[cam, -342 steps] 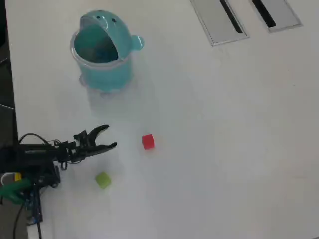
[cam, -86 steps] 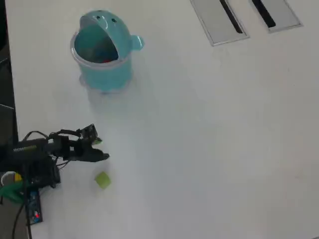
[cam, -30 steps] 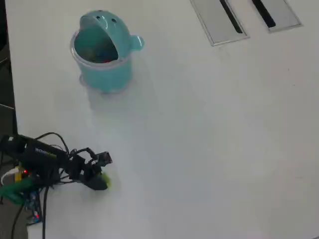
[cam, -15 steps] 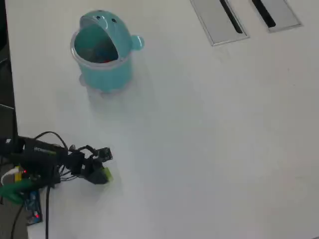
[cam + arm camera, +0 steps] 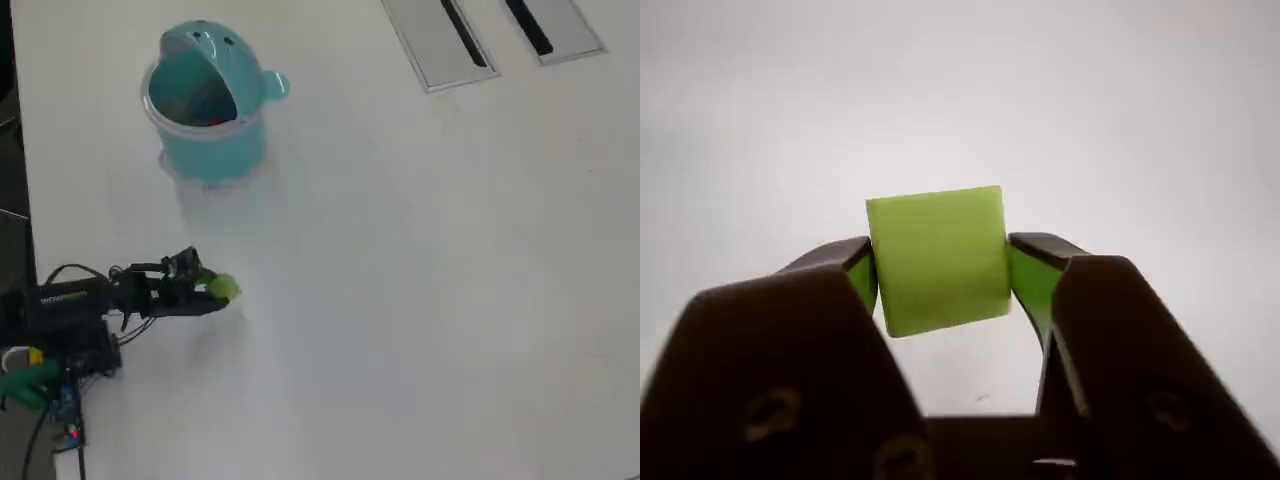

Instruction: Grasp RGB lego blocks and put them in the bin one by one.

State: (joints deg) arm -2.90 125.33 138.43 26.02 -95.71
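Observation:
The pale yellow-green lego block (image 5: 938, 257) is clamped between my two black fingers, and my gripper (image 5: 940, 262) is shut on it above the white table. From overhead the green block (image 5: 222, 289) shows at the tip of my gripper (image 5: 218, 296), near the table's left side. The teal bin (image 5: 207, 150) stands further up in that view, well apart from the gripper. A red block (image 5: 208, 120) shows inside the bin. A blue block can be dimly made out in there too.
Two grey slotted panels (image 5: 440, 42) lie at the top right in the overhead view. The table's left edge (image 5: 22, 200) runs close to the arm's base (image 5: 60, 320), with cables beside it.
My gripper closed on the green block, then rose and swung up the overhead view toward the bin, carrying the block. Earlier the red block left the table and now lies in the bin.

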